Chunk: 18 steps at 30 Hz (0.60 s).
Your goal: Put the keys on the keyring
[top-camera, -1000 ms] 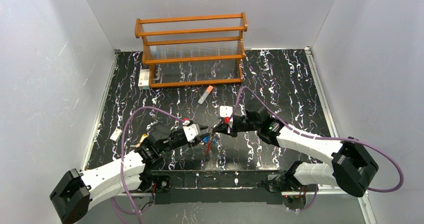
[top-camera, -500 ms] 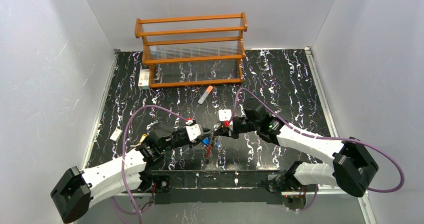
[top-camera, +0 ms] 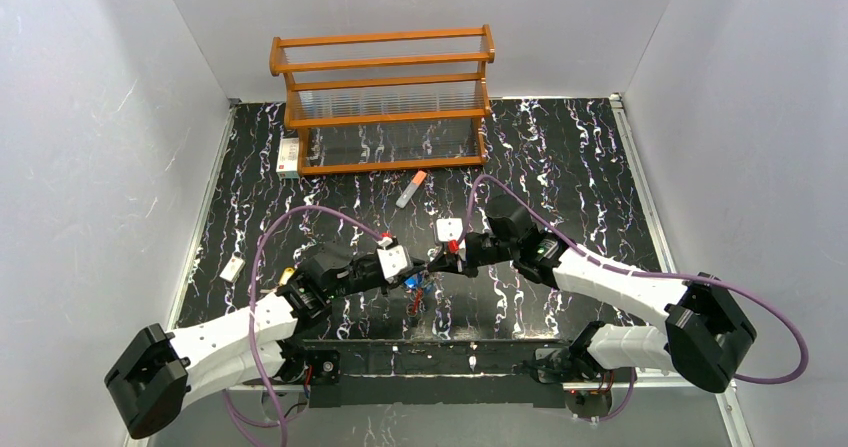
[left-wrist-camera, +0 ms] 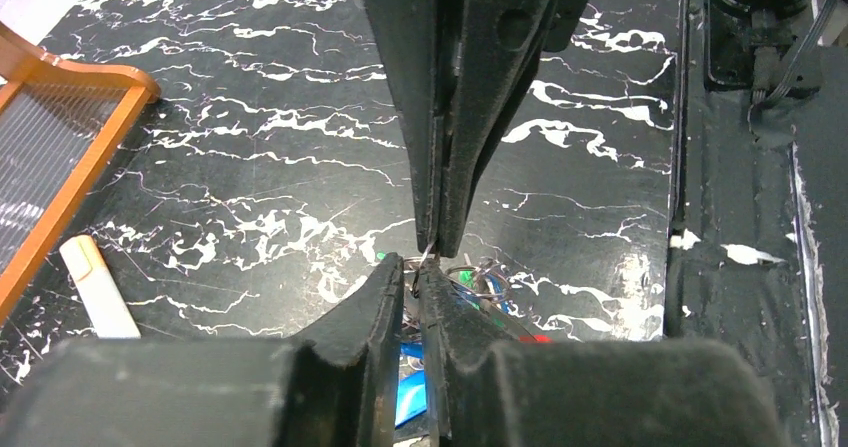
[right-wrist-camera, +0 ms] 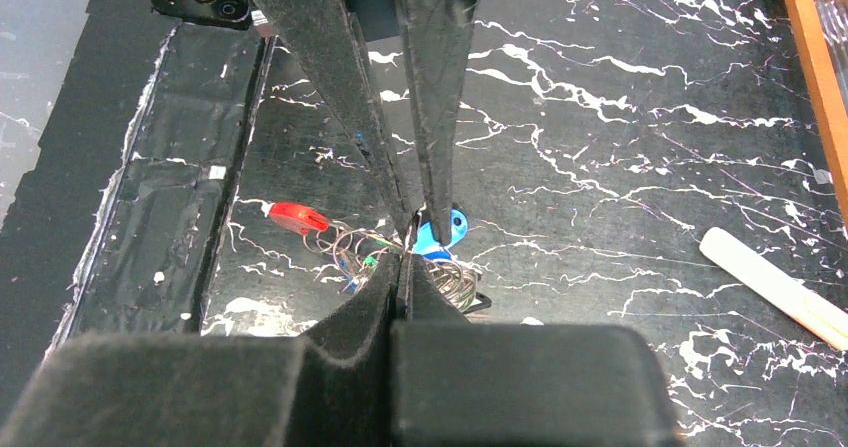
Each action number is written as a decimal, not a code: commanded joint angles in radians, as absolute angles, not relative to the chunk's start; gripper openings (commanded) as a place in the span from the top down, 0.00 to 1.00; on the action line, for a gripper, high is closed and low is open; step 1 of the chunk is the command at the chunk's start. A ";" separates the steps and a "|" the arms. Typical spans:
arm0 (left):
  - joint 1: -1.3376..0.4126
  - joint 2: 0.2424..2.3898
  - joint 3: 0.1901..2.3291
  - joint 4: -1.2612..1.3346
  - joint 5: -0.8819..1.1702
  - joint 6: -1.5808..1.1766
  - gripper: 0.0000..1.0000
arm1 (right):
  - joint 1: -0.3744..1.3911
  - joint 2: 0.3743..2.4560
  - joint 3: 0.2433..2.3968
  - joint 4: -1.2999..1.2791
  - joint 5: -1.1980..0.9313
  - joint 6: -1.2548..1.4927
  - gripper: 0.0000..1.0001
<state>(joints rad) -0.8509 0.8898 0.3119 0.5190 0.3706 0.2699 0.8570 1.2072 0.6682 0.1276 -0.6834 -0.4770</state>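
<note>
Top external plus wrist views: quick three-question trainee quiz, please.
1. True or false: the right end effector is open.
2. Which key head shows beside the left end effector's tips in the right wrist view? A blue, B orange, C white.
3. Fill in: the grey stick with an orange cap lies in front of the ___.
Key: 1 false, shut on the keyring. 2 A, the blue key. 3 wooden rack.
</note>
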 commanded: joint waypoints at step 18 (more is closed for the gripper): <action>-0.849 0.868 0.406 0.534 0.159 0.100 1.00 | 0.859 1.086 0.641 0.392 -0.427 -0.272 0.10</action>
<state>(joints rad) -0.8528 0.8757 0.3305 0.4923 0.2752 0.1848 0.8539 1.1160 0.6487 0.2821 -0.5224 -0.3550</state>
